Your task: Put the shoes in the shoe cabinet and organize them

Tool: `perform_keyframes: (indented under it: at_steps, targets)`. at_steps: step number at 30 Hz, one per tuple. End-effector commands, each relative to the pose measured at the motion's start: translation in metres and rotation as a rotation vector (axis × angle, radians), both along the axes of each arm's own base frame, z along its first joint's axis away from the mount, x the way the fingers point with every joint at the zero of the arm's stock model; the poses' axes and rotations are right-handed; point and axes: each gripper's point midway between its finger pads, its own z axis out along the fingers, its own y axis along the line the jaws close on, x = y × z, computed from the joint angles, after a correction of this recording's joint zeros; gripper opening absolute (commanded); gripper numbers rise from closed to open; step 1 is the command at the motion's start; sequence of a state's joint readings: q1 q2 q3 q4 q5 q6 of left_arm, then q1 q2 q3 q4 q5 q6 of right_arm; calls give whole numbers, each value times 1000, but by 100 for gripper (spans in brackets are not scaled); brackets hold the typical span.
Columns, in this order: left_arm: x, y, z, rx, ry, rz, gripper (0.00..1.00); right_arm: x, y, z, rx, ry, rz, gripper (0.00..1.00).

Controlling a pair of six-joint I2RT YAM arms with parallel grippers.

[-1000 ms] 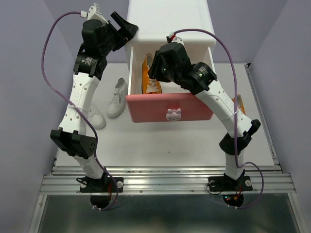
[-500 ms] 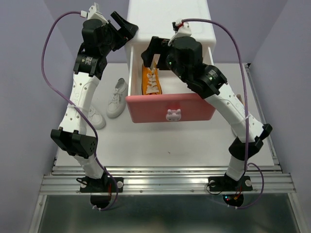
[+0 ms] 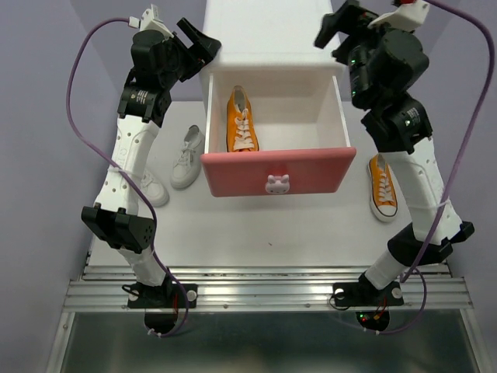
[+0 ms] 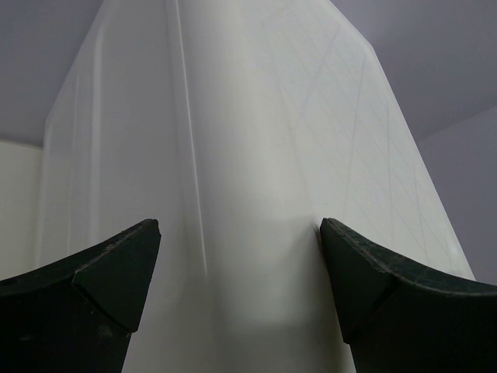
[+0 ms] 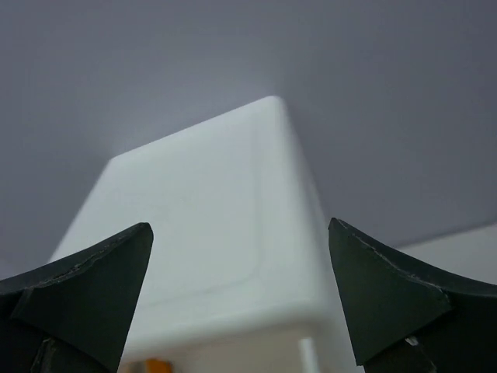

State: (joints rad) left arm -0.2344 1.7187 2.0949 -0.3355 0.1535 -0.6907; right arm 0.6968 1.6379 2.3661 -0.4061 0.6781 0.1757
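Shoe cabinet [image 3: 268, 31] stands at the bench [image 3: 256, 233] rear, upper drawer [image 3: 272, 172] open, one orange shoe [image 3: 241, 120] inside. Only the top view shows the second orange shoe [image 3: 382, 185] and the white shoes [image 3: 186, 157] on the bench. Wrist views show the left tool [image 4: 241, 233] and right tool [image 5: 241, 229] spread wide, empty, facing the cabinet.

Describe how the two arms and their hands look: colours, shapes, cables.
Both the left arm and right arm have white links between chunky black joints. A purple cable loops along each. The left hand and right hand have dark, wedge-shaped fingers.
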Motion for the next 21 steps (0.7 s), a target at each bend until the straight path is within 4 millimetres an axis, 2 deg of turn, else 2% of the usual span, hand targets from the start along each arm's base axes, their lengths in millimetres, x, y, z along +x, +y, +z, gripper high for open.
perform_keyframes:
  at_steps: [1, 2, 3, 4, 5, 6, 7, 8, 9, 11, 12, 14, 15, 16, 17, 18, 19, 21]
  targets:
    - [6, 25, -137, 209, 384, 62, 94, 16, -120, -4, 108, 2, -280, 100]
    - [5, 25, -136, 208, 383, 60, 94, 19, -131, -10, 96, 25, -299, 100]
    - [5, 25, -136, 209, 381, 60, 94, 29, -142, -37, 64, 119, -324, 100]
    - [5, 25, -136, 210, 382, 61, 94, 38, -173, -50, 49, 167, -356, 100]
    - [5, 25, -135, 205, 382, 61, 94, 44, -191, -67, 87, 219, -370, 100]
    - [5, 24, -133, 200, 379, 61, 94, 46, -213, -97, 112, 317, -387, 100]
    - [5, 24, -131, 196, 375, 61, 94, 50, -234, -115, 153, 363, -387, 100]
    - [5, 24, -130, 191, 372, 62, 94, 49, -238, -129, 186, 401, -297, 100]
    - [5, 23, -129, 181, 372, 64, 94, 48, -271, -170, 220, 496, -358, 100]
    - [5, 23, -128, 174, 364, 66, 94, 43, -285, -205, 189, 600, -366, 100]
    - [4, 23, -131, 169, 374, 67, 94, 33, -300, -244, 148, 731, -375, 100]
    - [3, 23, -133, 167, 373, 66, 94, 30, -296, -295, 109, 911, -296, 100]
    - [2, 23, -134, 166, 375, 67, 94, 21, -301, -318, 6, 1007, -264, 100]
    - [0, 24, -140, 170, 388, 69, 94, 5, -299, -348, -24, 1130, -237, 100]
    - [-1, 25, -141, 171, 389, 71, 94, -2, -303, -363, -43, 1180, -249, 100]
    - [-2, 25, -141, 172, 389, 72, 94, -10, -308, -367, -91, 1193, -272, 100]
    - [-3, 25, -145, 174, 398, 70, 94, -15, -306, -387, -105, 1226, -250, 100]
    - [-5, 25, -148, 175, 399, 68, 94, -21, -297, -399, -168, 1245, -155, 100]
